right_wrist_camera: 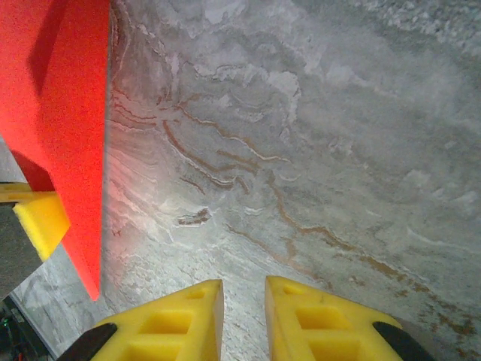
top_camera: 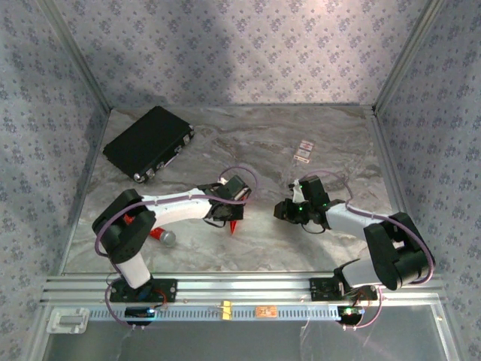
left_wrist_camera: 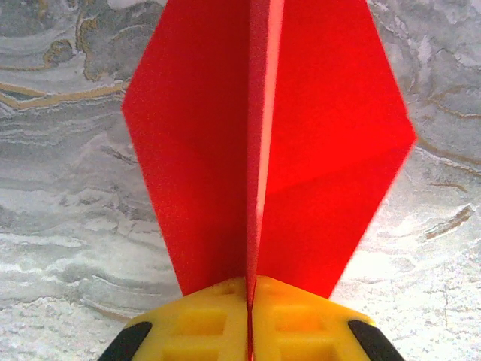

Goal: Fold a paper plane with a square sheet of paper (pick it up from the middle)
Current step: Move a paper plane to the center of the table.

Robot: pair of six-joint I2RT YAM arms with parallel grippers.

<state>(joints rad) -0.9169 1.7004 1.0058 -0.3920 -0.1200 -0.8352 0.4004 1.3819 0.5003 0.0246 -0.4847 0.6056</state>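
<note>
The paper plane [left_wrist_camera: 195,150] is bright red, with a centre crease and two wings spreading to either side. My left gripper [left_wrist_camera: 249,289] is shut on its centre fold, holding it just above the marble table. From above, its red point [top_camera: 236,225] hangs below the left gripper [top_camera: 225,214]. My right gripper [top_camera: 282,211] hovers a short way to the right of it. In the right wrist view the jaws of that gripper [right_wrist_camera: 244,301] stand slightly apart with nothing between them, and the red paper [right_wrist_camera: 60,113] sits at the left edge.
A black case [top_camera: 149,143] lies at the back left of the marble table [top_camera: 301,248]. A small red cylinder with a grey end [top_camera: 161,237] rests by the left arm's base. Two small cards [top_camera: 304,150] lie at the back right. Patterned walls enclose the table.
</note>
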